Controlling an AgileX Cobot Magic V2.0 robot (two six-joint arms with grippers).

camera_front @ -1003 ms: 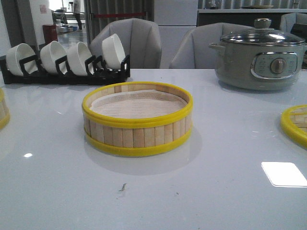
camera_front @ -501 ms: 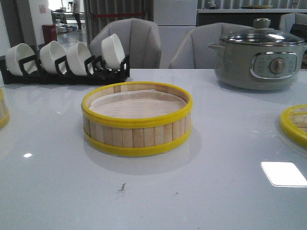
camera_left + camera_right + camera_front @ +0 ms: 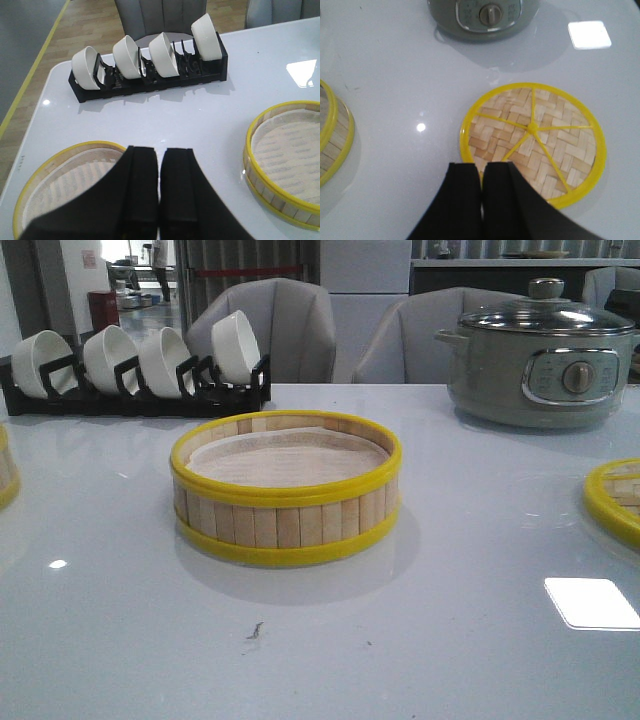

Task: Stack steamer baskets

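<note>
Right now, one steamer basket (image 3: pixel 286 488) sits mid-table (image 3: pixel 470 640) and its twin (image 3: pixel 65 187) lies under the left gripper (image 3: pixel 159 192), well apart. Both that gripper and the right gripper (image 3: pixel 481 192) have fingers pressed together, holding nothing. Spread the left fingers wide, straddle the near rim, lift level.

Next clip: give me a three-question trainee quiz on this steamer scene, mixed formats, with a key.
1. True or false: the steamer baskets are already stacked.
2. How many white bowls sit in the black rack?
3. The right gripper hangs over: A) the grey pot B) the woven lid C) the rack.

Key: 1 false, they stand apart on the table; 2 four; 3 B.
</note>
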